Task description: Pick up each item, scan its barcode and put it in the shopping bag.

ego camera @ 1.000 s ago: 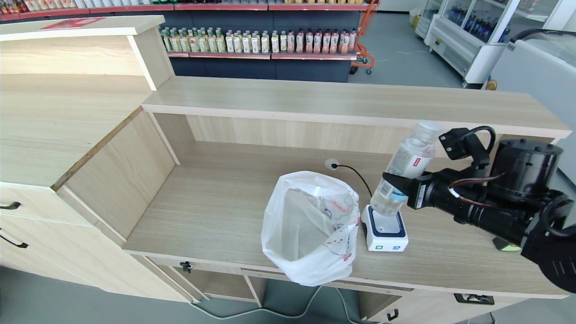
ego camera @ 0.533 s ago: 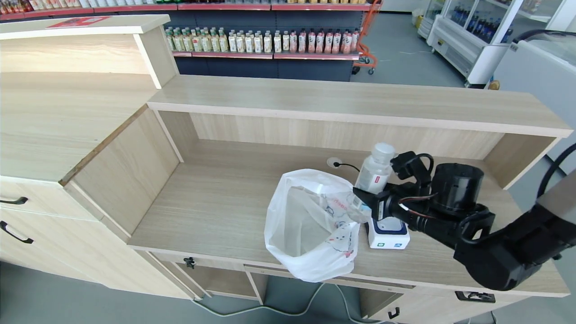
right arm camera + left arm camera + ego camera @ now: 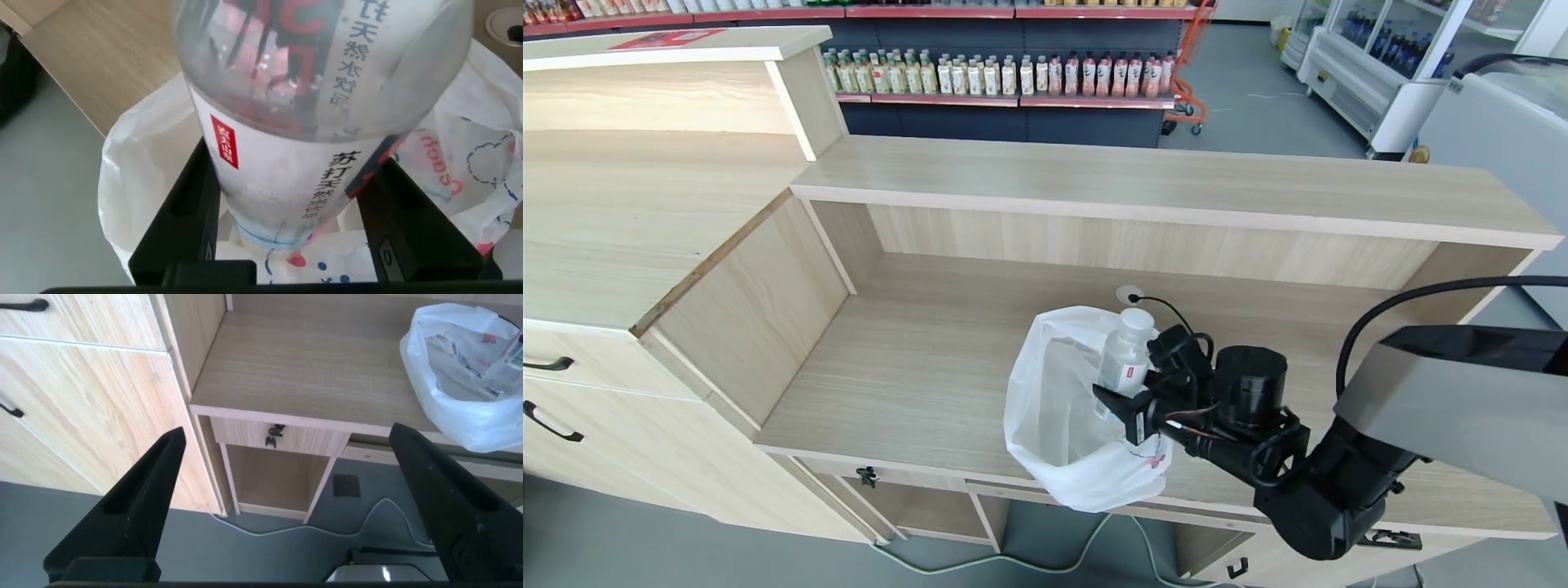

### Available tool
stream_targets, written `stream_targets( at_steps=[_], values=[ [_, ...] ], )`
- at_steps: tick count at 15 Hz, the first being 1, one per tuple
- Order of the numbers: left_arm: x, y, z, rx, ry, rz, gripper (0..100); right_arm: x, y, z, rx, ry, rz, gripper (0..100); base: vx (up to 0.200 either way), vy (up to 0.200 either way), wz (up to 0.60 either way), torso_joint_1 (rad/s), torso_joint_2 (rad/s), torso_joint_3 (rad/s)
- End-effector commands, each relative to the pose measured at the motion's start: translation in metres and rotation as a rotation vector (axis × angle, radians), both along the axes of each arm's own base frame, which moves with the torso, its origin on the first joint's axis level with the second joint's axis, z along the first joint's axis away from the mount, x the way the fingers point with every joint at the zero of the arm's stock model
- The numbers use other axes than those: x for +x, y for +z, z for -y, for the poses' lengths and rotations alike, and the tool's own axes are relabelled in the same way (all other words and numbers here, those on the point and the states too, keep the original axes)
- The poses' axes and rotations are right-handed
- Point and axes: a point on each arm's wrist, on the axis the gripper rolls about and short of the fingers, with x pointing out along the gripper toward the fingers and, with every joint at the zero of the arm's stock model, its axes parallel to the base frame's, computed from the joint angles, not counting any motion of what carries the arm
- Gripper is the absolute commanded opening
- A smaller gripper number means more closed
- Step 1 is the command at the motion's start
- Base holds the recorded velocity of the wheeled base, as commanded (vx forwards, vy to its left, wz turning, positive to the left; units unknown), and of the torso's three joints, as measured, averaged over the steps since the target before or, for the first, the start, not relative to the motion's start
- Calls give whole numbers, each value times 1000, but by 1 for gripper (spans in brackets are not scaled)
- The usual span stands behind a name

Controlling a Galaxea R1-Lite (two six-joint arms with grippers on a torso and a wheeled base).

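A pale wooden desk with a raised ledge along its far side takes up most of the scene. Its left end meets a taller cabinet with black-handled drawers. Beyond the ledge, across the shop floor, a long shelf carries a row of drink bottles, and a glass-fronted cooler stands at the far right.

Close to the desk's near edge, a little right of centre, sits a white plastic shopping bag with its mouth wide open — its lower side bulges out over that edge.

The right arm comes in low from the right, and the right gripper is at the right side of the bag's mouth. Its two black fingers are clamped on the lower half of a clear water bottle with a white cap and a white label bearing a red patch. The bottle stands nearly upright, directly over the bag's opening. In the right wrist view its base hangs above the inside of the bag; whether it touches the plastic cannot be told.

The left gripper is off the near left of the desk, above the grey floor, facing the open space beneath the desk top. Its fingers are spread wide with nothing between them.

A thin black cable leaves a round hole in the desk top just beyond the bag and runs right, passing behind the right arm.
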Motion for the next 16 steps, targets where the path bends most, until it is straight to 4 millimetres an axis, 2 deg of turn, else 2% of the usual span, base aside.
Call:
stream_targets(
  at_steps=[1, 9, 15, 16],
  values=[
    [0, 0, 0, 0, 0, 0, 100, 5, -19, -7, -16, 9, -16, 0, 0, 0, 0, 0, 0, 0],
    [0, 0, 0, 0, 0, 0, 100, 13, -53, -12, -83, 21, 27, 0, 0, 0, 0, 0, 0, 0],
    [0, 0, 0, 0, 0, 0, 100, 15, -68, -18, -91, 32, 20, 0, 0, 0, 0, 0, 0, 0],
    [0, 0, 0, 0, 0, 0, 100, 14, -70, -19, -92, 35, 19, 100, 0, 0, 0, 0, 0, 0]
  ],
)
